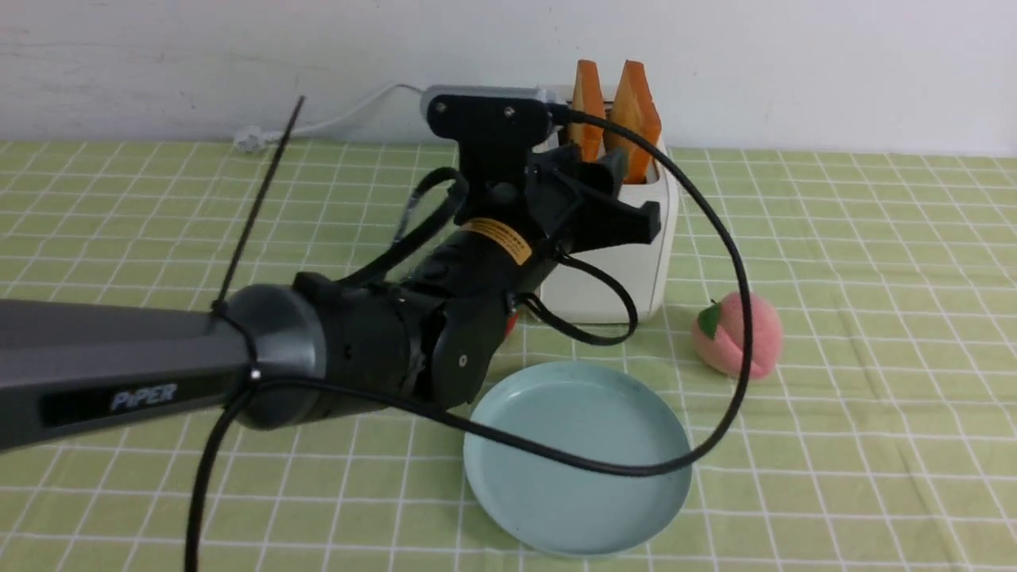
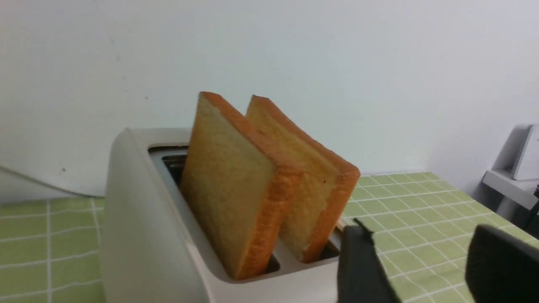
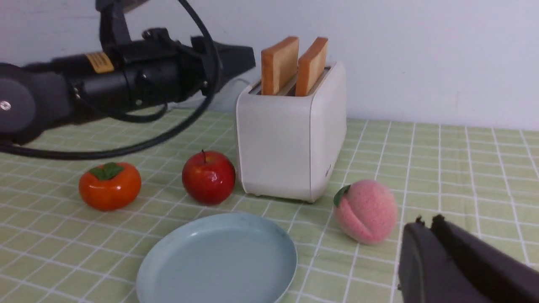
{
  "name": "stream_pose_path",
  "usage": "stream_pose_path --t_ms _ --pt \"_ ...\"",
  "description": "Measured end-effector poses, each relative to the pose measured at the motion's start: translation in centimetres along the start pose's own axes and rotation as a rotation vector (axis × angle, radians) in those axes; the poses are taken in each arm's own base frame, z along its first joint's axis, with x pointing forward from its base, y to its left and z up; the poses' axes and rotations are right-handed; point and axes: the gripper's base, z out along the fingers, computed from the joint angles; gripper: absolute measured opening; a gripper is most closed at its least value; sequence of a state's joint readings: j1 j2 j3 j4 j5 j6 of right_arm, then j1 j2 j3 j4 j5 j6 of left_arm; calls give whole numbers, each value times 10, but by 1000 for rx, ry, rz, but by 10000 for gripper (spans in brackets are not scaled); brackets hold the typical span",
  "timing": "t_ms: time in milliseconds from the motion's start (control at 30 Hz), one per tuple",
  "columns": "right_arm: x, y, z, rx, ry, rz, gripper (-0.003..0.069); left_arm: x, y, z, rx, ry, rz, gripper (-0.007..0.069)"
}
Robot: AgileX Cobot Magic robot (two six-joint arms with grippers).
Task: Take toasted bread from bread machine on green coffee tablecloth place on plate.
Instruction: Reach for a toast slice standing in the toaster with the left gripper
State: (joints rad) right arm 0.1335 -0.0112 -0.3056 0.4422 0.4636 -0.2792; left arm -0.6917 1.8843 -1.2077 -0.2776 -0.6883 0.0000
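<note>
L arm [image 1: 119,357] spans in from the left edge. The left claw [image 1: 628,195] is spread apart, holding nothing, just beside the bread machine [image 1: 636,266] at its top front edge. Both toasted bread [image 1: 636,111] slices stand in the slots, upper halves sticking out w/ open air above. The plate [image 1: 572,492] lies in front, w/ a peach [image 1: 743,338] to the right. The right claw [image 3: 427,223] is pressed closed w/ nothing in it, open green coffee tablecloth [image 3: 463,168] around it.

I see a pink peach [image 1: 737,335], a red apple [image 3: 209,177] and an orange persimmon [image 3: 110,185], each apart, before a white wall [image 1: 794,63].
</note>
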Motion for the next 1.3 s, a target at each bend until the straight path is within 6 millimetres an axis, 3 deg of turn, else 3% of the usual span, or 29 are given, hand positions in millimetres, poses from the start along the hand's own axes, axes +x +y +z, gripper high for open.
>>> stream_pose_path --t_ms 167,400,700,1000,1100,1233,1300 --pt "0 -1 0 6 -5 -7 34 7 12 27 -74 -21 -5 487" --pt "0 -1 0 8 -5 -11 41 13 28 59 -121 -13 42 486" --pt "0 -1 0 9 -4 -14 51 25 36 85 -124 46 40 343" --pt "0 -1 0 8 -3 -14 58 23 38 91 -147 31 17 130" --pt "0 -1 0 8 -3 -14 62 22 38 91 -154 32 40 115" --pt "0 -1 0 8 -3 -14 67 10 36 88 -150 26 60 115" --pt "0 -1 0 8 -3 -14 69 -16 29 83 -135 -5 67 115"
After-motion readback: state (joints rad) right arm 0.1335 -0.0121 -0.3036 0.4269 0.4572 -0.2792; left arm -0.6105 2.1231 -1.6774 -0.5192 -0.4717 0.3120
